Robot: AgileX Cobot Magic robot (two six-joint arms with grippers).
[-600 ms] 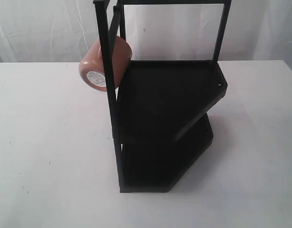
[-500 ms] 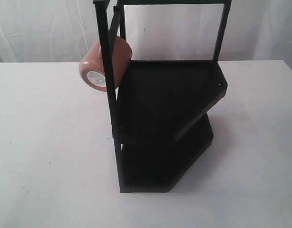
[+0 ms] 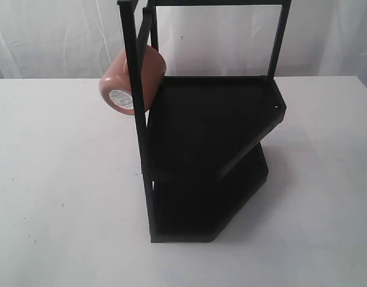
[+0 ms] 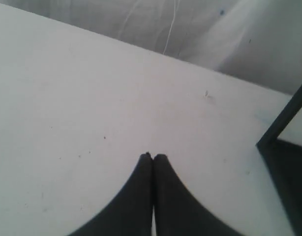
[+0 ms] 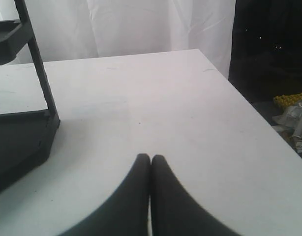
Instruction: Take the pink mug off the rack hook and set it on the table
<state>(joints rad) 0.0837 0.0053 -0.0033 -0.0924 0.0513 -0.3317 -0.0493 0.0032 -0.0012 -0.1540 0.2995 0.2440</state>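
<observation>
The pink mug (image 3: 131,79) hangs on its side from the upper left of the black rack (image 3: 207,131), its white-stickered base facing outward; a rack post crosses in front of it. The rack stands on the white table (image 3: 58,179). Neither arm shows in the exterior view. In the left wrist view my left gripper (image 4: 153,156) is shut, with nothing between its fingers, above bare table (image 4: 92,98), and a rack corner (image 4: 284,147) lies off to one side. My right gripper (image 5: 150,157) is also shut and empty over the table (image 5: 166,98), apart from the rack's base (image 5: 23,137).
White curtains (image 3: 52,36) hang behind the table. In the right wrist view the table's edge (image 5: 259,113) drops off to a dark floor with yellow and grey clutter (image 5: 293,115). The rack has two dark shelves, one above the other.
</observation>
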